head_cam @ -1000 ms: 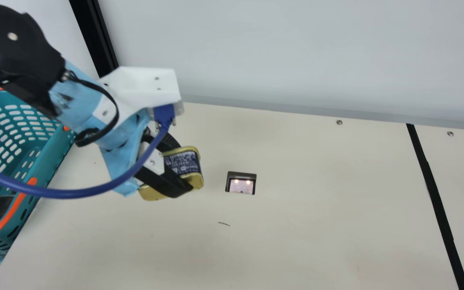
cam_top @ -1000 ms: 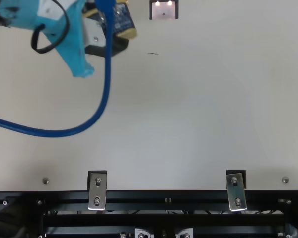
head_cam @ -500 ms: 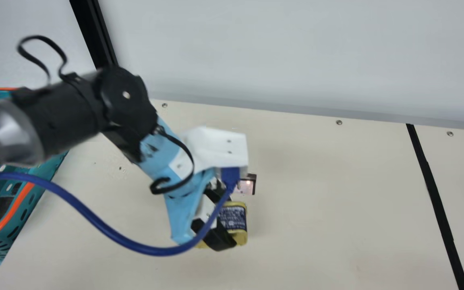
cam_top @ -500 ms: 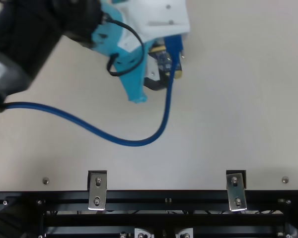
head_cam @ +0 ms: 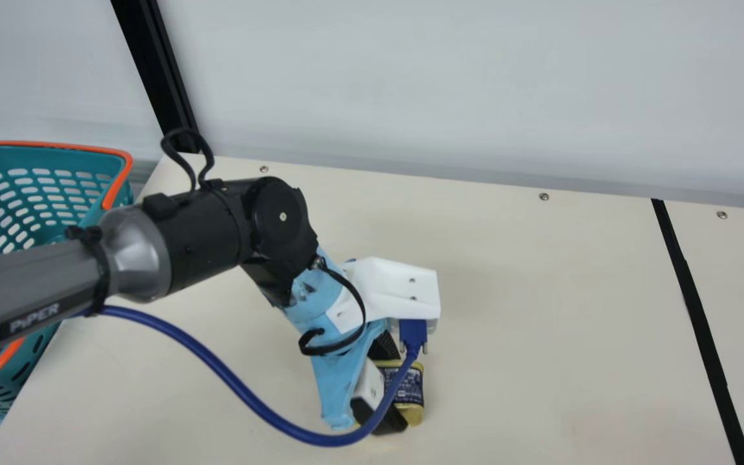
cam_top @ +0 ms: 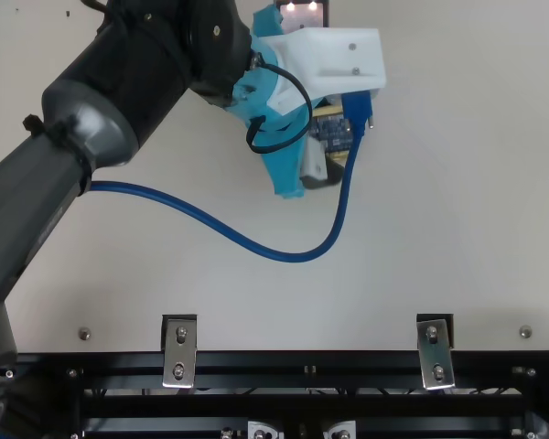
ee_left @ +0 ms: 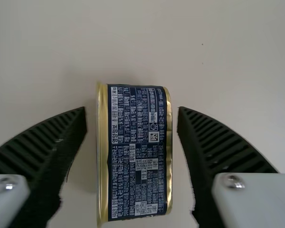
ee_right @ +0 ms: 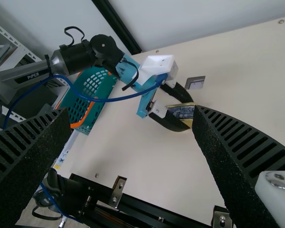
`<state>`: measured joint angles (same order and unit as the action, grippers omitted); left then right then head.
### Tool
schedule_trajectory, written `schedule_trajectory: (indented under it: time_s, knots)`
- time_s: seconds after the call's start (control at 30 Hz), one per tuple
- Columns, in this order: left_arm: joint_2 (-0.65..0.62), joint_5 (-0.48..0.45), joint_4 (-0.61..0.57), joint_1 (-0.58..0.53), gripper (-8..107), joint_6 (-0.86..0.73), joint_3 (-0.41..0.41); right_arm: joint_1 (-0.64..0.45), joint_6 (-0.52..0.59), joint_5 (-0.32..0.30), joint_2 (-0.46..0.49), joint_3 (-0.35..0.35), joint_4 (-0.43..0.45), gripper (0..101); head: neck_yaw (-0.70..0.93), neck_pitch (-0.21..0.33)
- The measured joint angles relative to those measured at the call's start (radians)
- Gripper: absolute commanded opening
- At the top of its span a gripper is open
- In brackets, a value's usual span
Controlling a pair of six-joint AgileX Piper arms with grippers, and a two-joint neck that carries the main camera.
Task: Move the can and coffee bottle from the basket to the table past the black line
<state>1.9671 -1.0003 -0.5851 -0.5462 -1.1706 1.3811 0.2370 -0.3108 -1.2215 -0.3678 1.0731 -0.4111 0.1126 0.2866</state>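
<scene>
There is one big cream table (head_cam: 527,297). The long black and grey left arm (head_cam: 210,239) has moved over it, away from the basket and closer to the near side, and the can has gone along with it. One blue-green basket (head_cam: 91,187) with holes and an orange rim sits at the left side. One long black line (head_cam: 695,303) runs across the right part of the table. I see two grippers. The right gripper (ee_right: 128,111) has its fingers wide apart, with nothing between them. The left gripper (head_cam: 401,389) has its black ribbed fingers (ee_left: 42,137) apart too, one on each side of the can, with a thin gap on both sides. There is one can (head_cam: 409,384), dark blue with gold ends, lying on its side on the table. It is well apart from the black line, on the basket's side of it.
</scene>
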Motion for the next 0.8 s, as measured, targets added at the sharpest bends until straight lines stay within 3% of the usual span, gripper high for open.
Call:
schedule_trajectory:
  time_s: [0.17,0.4,0.63,0.8]
  knots:
    - [-0.034,0.05,-0.047,0.01,90,-0.042,-0.035,0.0,0.0,0.0,0.0,0.0,0.0,101,0.0,0.0]
    - [-0.181,0.123,-0.204,0.083,90,-0.172,-0.152,0.0,0.0,0.0,0.0,0.0,0.0,101,0.0,-0.005]
    - [-0.346,0.293,-0.436,0.187,90,-0.358,-0.298,0.0,0.0,0.0,0.0,0.0,0.0,101,0.0,0.0]
    - [-0.355,0.341,-0.487,0.19,90,-0.379,-0.306,0.0,0.0,0.0,0.0,0.0,0.0,101,0.0,0.0]
